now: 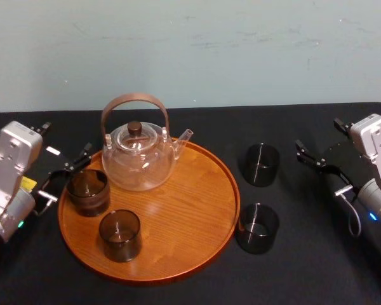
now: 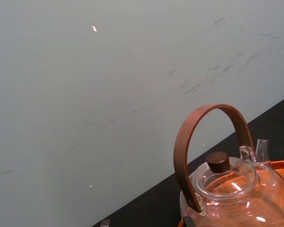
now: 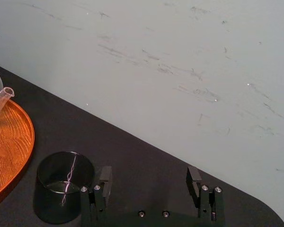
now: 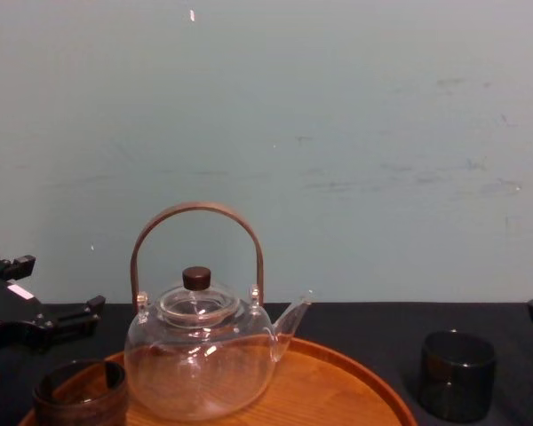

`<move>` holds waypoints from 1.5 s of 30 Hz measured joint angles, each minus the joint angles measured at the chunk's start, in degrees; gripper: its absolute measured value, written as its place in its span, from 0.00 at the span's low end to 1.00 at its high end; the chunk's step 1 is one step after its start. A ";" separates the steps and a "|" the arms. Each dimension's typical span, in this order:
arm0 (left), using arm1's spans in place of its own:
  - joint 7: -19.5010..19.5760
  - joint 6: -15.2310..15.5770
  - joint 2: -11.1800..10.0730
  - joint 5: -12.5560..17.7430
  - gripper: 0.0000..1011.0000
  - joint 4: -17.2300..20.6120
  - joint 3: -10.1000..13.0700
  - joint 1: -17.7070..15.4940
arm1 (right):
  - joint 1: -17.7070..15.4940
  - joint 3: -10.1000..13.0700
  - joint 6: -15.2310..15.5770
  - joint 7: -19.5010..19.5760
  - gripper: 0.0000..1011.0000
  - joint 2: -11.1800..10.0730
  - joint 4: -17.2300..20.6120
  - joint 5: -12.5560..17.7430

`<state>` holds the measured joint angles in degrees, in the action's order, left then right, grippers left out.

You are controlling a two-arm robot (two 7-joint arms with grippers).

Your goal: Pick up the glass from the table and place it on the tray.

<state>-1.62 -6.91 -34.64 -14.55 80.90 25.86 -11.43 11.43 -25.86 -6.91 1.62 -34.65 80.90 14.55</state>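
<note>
At the left edge of the head view, the left arm (image 1: 13,171) is a boxy silver-grey housing over a rounded grey joint. It carries a small green light (image 1: 20,223), a yellow tag (image 1: 28,184) and a white label (image 1: 53,150). Its left claw (image 1: 66,175) is black. At the right edge, the right arm (image 1: 378,165) is the same silver-grey, with a blue light (image 1: 371,216) and a thin grey cable (image 1: 354,219) looping beneath. In the right wrist view the right claw (image 3: 149,177) is black, and each finger base carries two bright screws (image 3: 204,188).

I've open room on right half of tray (image 1: 197,197); teapot (image 1: 138,159), rear glass (image 1: 87,190), front glass (image 1: 120,235) block its left.
</note>
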 joint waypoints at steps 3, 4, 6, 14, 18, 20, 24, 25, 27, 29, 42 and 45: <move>0.00 0.00 0.00 0.00 0.99 0.00 0.00 0.00 | 0.00 0.00 0.00 0.00 0.99 0.00 0.00 0.00; 0.00 0.00 0.00 0.00 0.99 0.00 0.00 0.00 | 0.00 0.00 0.00 0.00 0.99 0.00 0.00 0.00; 0.00 0.00 0.00 0.00 0.99 0.00 0.00 0.00 | 0.00 0.00 0.00 0.00 0.99 0.00 0.00 0.00; 0.00 0.00 0.00 0.00 0.99 0.00 0.00 0.00 | 0.00 0.00 0.00 0.00 0.99 0.00 0.00 0.00; 0.00 0.00 0.00 0.00 0.99 0.00 0.00 0.00 | 0.00 0.00 0.00 0.00 0.99 0.00 0.00 0.00; 0.00 0.00 0.00 0.00 0.99 0.00 0.00 0.00 | 0.00 0.00 0.00 0.00 0.99 0.00 0.00 0.00; 0.00 0.00 0.00 0.00 0.99 0.00 0.00 0.00 | 0.00 0.00 0.00 0.00 0.99 0.00 0.00 0.00; 0.00 0.00 0.00 0.00 0.99 0.00 0.00 0.00 | 0.00 0.00 0.00 0.00 0.99 0.00 0.00 0.00; 0.00 0.00 0.00 0.00 0.99 0.00 0.00 0.00 | -0.06 0.12 0.00 -0.07 0.99 0.04 0.00 0.00; 0.00 0.00 0.00 0.00 0.99 0.00 0.00 0.00 | -0.42 0.49 0.00 -0.52 0.99 0.11 0.19 0.02; 0.00 0.00 0.00 0.00 0.99 0.00 0.00 0.00 | -3.35 3.53 1.71 -4.21 0.99 -0.49 3.60 2.46; 0.00 0.00 0.00 0.00 0.99 0.00 0.00 0.00 | -4.58 4.38 2.82 -5.32 0.99 -1.16 5.31 3.53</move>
<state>-1.62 -6.91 -34.64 -14.55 80.90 25.86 -11.43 6.85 -21.49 -4.08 -3.70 -35.81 86.21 18.08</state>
